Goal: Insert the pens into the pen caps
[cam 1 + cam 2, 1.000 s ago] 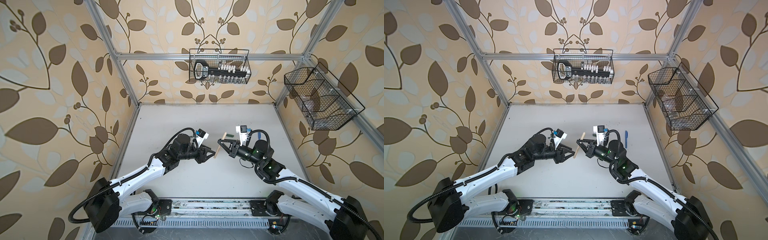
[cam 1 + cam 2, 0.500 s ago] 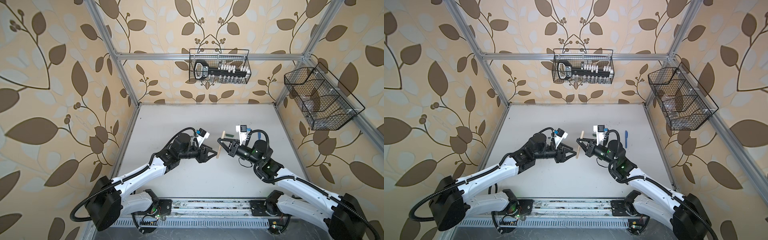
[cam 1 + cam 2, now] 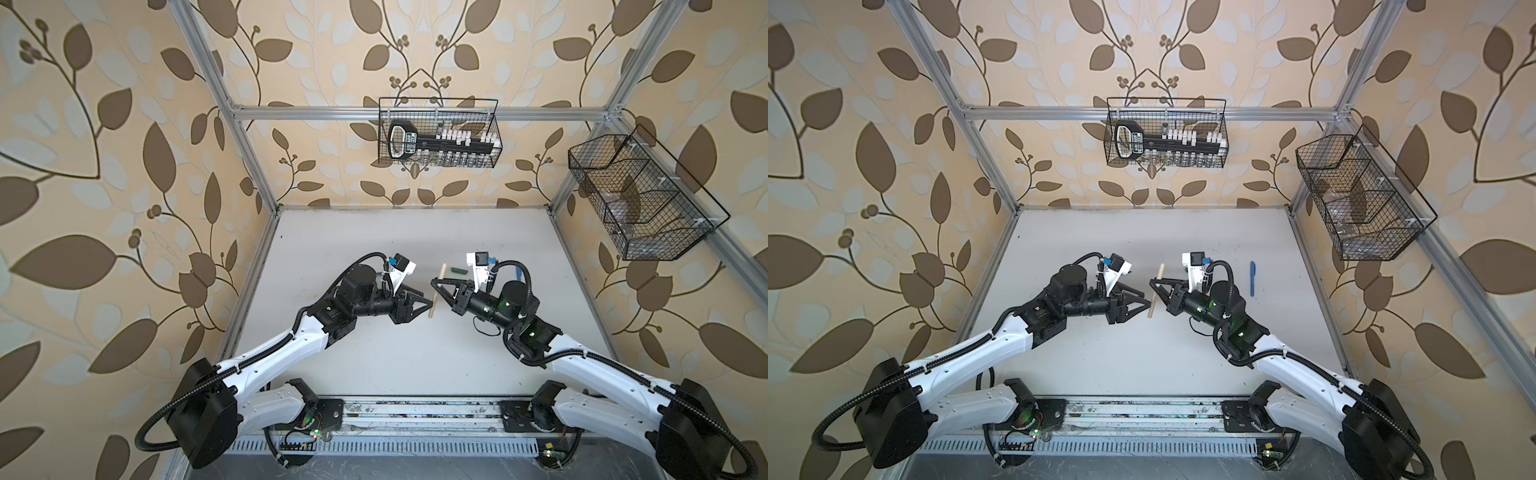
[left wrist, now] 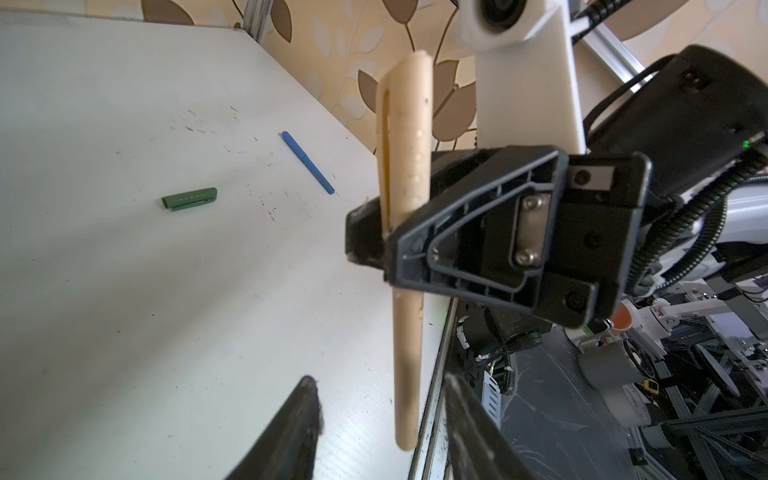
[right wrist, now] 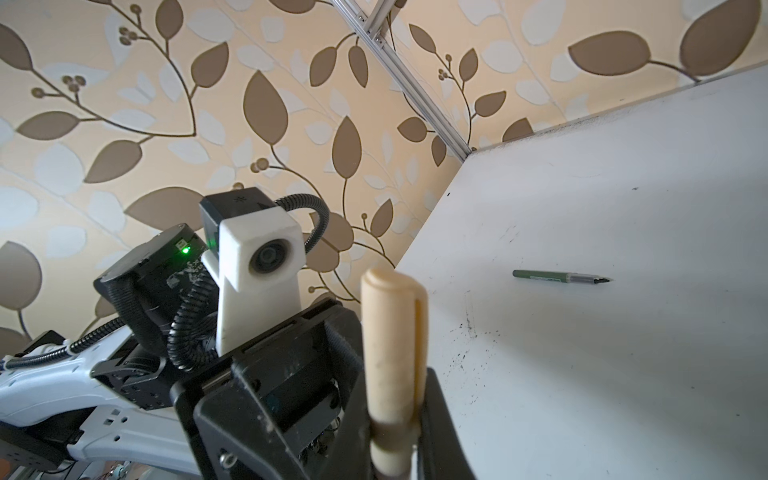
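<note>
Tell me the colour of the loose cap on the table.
The cap is green, clearest in the left wrist view.

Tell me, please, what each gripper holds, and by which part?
Right gripper clamps the tan pen near its middle; left gripper is open, holding nothing.

A capped tan pen (image 3: pixel 440 275) slants off the table just below centre in both top views, a green cap (image 3: pixel 459 272) lying just right of it, a capped blue pen (image 3: pixel 1252 278) farther right, and an uncapped green pen (image 5: pixel 561 277) flat in the right wrist view.
</note>
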Tool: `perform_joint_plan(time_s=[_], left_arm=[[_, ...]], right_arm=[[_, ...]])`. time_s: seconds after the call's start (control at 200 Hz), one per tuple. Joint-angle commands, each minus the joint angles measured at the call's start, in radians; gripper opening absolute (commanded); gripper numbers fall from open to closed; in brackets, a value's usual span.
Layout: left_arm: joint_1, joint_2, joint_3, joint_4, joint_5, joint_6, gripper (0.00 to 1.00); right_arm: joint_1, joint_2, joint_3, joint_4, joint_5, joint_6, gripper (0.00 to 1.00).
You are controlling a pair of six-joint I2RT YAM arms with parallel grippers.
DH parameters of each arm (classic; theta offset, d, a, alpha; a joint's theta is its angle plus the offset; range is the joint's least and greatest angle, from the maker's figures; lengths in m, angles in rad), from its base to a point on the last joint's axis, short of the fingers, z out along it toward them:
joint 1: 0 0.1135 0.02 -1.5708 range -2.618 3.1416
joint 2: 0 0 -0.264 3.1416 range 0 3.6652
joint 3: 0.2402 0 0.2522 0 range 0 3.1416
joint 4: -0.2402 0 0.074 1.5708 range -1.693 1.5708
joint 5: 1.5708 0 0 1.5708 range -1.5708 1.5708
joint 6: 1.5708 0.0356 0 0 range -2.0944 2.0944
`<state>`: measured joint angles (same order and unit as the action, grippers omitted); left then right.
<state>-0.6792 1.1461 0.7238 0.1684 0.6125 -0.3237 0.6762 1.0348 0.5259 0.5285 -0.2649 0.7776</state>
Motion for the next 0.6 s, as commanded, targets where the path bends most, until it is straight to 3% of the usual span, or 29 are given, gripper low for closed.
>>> perform_joint_plan(time_s=[0.0,0.595], left_arm=[[0.006,0.016,0.016,0.055,0.056,-0.014,0.48],[0.006,0.023,0.002,0.056,0.045,-0.004,0.32]], right_arm=[[0.019,0.024,0.031,0.091,0.028,0.011,0.0],[0.026,0.045,0.048,0.174,0.074,0.017,0.0]])
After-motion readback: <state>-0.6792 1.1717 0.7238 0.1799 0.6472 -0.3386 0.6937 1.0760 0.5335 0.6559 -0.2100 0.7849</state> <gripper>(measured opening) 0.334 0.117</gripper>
